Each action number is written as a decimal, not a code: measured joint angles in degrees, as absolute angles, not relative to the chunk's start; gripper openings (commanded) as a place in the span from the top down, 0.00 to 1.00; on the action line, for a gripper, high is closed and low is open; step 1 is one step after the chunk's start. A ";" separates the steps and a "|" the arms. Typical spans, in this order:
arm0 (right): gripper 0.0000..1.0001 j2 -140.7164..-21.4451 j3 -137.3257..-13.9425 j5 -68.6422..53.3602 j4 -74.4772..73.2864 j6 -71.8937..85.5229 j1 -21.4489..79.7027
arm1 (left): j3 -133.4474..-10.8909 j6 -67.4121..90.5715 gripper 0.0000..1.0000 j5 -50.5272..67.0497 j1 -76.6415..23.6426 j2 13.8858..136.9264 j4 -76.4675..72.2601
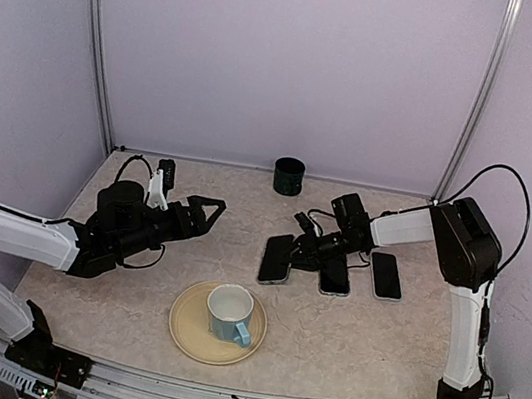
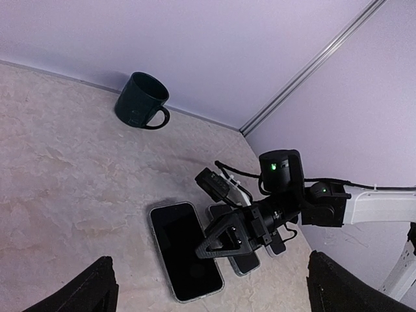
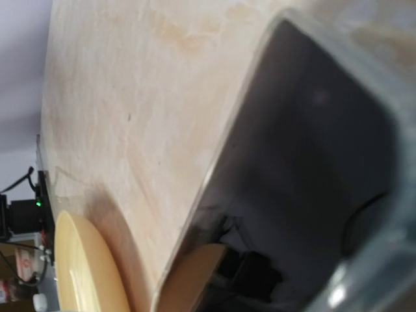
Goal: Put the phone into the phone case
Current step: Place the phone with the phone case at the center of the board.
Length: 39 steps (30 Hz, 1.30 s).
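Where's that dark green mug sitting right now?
In the overhead view the dark green ceramic mug stands at the far edge of the beige table, slightly right of centre, behind the row of flat black phones.

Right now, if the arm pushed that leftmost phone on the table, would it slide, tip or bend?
The phone lies flat and thin, so it would probably slide across the table, not tip. It looks rigid, so bending seems unlikely. Its glossy face may be slippery.

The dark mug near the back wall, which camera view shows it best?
The left wrist view: the dark mug appears large, with its handle plain. The top external view shows the mug small, without a visible handle. The right wrist view does not show it.
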State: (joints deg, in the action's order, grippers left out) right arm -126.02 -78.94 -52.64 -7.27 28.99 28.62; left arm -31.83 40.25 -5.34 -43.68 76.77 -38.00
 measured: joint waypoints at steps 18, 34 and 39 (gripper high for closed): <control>0.60 -125.99 -80.82 -48.64 -12.95 25.21 28.62 | -31.75 40.69 0.01 -5.23 -43.22 76.34 -37.67; 0.50 -123.72 -81.84 -42.61 -19.03 21.32 28.62 | -31.66 39.90 0.01 -7.25 -41.15 71.11 -31.90; 0.43 -121.54 -81.84 -40.23 -21.15 19.68 28.62 | -31.97 37.80 0.01 -10.02 -40.84 67.53 -25.63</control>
